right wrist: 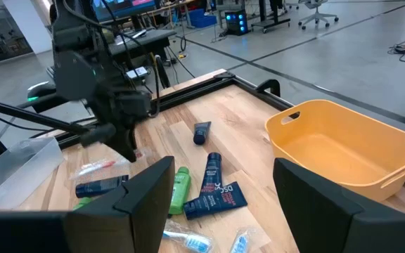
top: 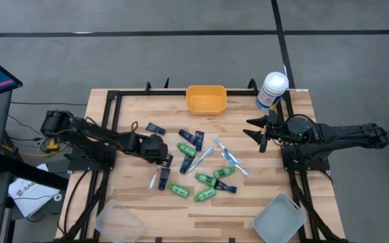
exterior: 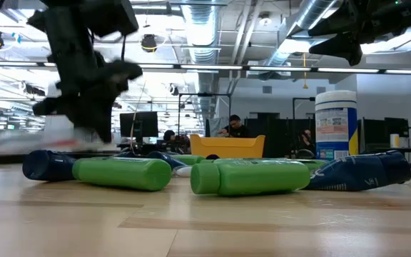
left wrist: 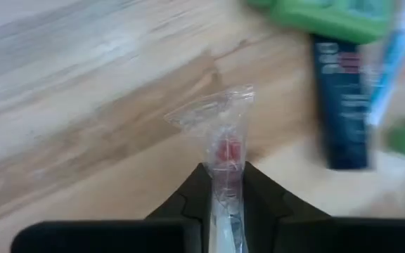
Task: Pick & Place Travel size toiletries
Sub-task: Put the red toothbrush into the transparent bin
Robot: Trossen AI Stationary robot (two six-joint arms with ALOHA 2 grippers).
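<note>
From my remote station: the wooden surface (top: 147, 202) carries a scatter of toiletries, and I place everything against the yellow bin (top: 206, 98) at its far edge. My left arm reaches in on the left, near side of the bin; my right arm waits on the bin's right, beside the white canister (top: 272, 90).

The pile (top: 204, 165) of green bottles, navy tubes and brushes lies on the near side of the bin, between the two arms. Two clear trays, (top: 119, 219) and (top: 279, 217), sit at the near corners, well apart from the bin.

The left gripper (top: 162, 162) is at the pile's left edge, its jaws drawn narrow on a clear-wrapped brush (left wrist: 223, 140). The brush's long axis runs straight out along the jaws, its wrapper tip fanning beyond them. I judge the left arm the nearer and the carry next.

The right gripper (top: 256, 133) hangs wide and empty, above the surface.

Only the left wrist view shows the wrapper pinched between the jaws; from overhead it sticks out from the gripper's near side. The low view gives a green bottle (exterior: 123, 173) lying flat, but blurs the left gripper.
</note>
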